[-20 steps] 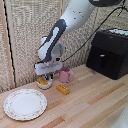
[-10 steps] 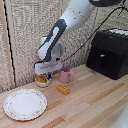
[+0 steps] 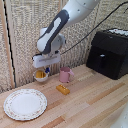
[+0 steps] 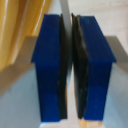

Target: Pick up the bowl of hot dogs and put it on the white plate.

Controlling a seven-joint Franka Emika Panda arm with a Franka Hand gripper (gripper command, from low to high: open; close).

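Observation:
The hot dog bowl (image 3: 41, 76) is small, white and round, and is held up over the back of the wooden table with orange-yellow hot dogs (image 3: 40, 74) inside. My gripper (image 3: 46, 69) reaches down onto the side of the bowl's rim towards the exterior view's right. In the wrist view the gripper (image 4: 71, 70) has its blue fingers (image 4: 50, 65) pressed almost together on a thin white edge (image 4: 65, 7), the bowl's rim, with yellow hot dogs (image 4: 20, 25) beside them. The white plate (image 3: 25, 104) lies empty at the front, on the exterior view's left of the bowl.
A pink mug (image 3: 65, 75) stands just to the exterior view's right of the bowl. An orange-brown bar (image 3: 63, 89) lies in front of the mug. A black appliance (image 3: 110, 52) stands at the exterior view's right. A wicker wall (image 3: 20, 40) runs behind the table.
The gripper has closed. The gripper stays at the bowl's rim, and bowl and arm have risen.

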